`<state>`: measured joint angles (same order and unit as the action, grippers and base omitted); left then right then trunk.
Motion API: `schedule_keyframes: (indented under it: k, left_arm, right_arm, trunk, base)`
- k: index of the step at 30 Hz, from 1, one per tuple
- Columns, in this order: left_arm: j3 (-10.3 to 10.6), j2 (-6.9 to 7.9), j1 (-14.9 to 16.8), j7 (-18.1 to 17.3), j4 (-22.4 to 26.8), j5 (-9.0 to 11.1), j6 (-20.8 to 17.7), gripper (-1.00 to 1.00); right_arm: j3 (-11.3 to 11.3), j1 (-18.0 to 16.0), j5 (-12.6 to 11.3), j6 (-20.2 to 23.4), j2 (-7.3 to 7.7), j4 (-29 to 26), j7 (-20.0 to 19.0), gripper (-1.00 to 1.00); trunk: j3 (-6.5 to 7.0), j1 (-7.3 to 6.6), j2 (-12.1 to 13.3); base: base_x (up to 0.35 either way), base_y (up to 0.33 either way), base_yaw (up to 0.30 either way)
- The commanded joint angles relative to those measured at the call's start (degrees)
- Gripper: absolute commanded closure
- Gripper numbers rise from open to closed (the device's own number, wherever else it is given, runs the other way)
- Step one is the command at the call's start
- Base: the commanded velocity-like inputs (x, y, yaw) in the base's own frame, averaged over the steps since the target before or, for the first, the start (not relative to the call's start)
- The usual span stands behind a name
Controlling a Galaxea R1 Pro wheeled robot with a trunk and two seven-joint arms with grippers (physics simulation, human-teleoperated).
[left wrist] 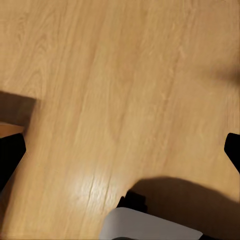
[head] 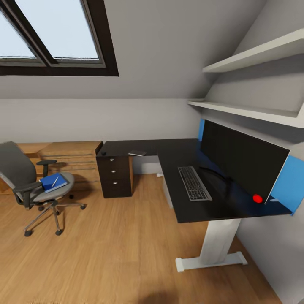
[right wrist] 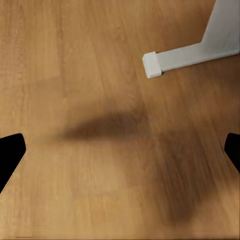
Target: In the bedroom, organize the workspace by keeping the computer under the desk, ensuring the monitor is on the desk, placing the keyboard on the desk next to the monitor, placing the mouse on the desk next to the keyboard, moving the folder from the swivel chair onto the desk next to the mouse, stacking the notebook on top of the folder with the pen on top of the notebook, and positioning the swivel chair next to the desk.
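Desk (head: pixel 181 158) ahead, swivel chair (head: pixel 29 181) well apart; I judge its folder (head: pixel 53 183) and pen (head: pixel 55 181) may slide off. Both grippers' jaws spread, empty.

Black desk (head: pixel 177 154) and monitor (head: pixel 240 162), grey keyboard (head: pixel 194 183), blue notebook (head: pixel 53 182), grey swivel chair (head: pixel 25 177).

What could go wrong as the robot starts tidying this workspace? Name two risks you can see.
The pen lies loose on the blue folder on the swivel chair; lifting the folder could tip it onto the floor. The chair stands on casters, so a push while reaching may roll it away. Both grippers, left and right, are open over bare floor.
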<state>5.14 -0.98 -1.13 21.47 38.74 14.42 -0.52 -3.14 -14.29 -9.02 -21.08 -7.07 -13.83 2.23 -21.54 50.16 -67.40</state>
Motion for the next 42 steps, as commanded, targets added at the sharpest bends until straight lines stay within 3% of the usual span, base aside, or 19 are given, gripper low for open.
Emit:
schedule_keyframes:
  k: [1, 28, 42]
  left_arm:
    - [0.25, 0.06, -0.01, 0.41, 0.13, 0.56, -0.06, -1.00]
    - [-0.20, 0.19, -0.01, 0.41, 0.11, 0.71, -0.01, -1.00]
    - [-0.01, 0.11, -0.01, 0.41, 0.02, 0.67, 0.44, -1.00]
  right_arm:
    - [-0.35, -0.03, -0.38, -0.19, -0.08, 0.03, 0.23, -1.00]
    - [-0.54, -0.03, -0.05, -3.44, -0.81, 3.40, 0.16, -1.00]
    - [-0.55, -0.03, -0.03, -3.61, -0.76, 3.72, 0.14, -1.00]
  trunk:
    - [-0.05, 0.00, -0.03]
    - [-0.84, 0.00, -0.03]
    - [-0.98, 0.00, -0.03]
  base:
    - [0.008, 0.004, 0.266]
    - [0.267, 0.086, 0.264]
    - [0.323, 0.061, 0.044]
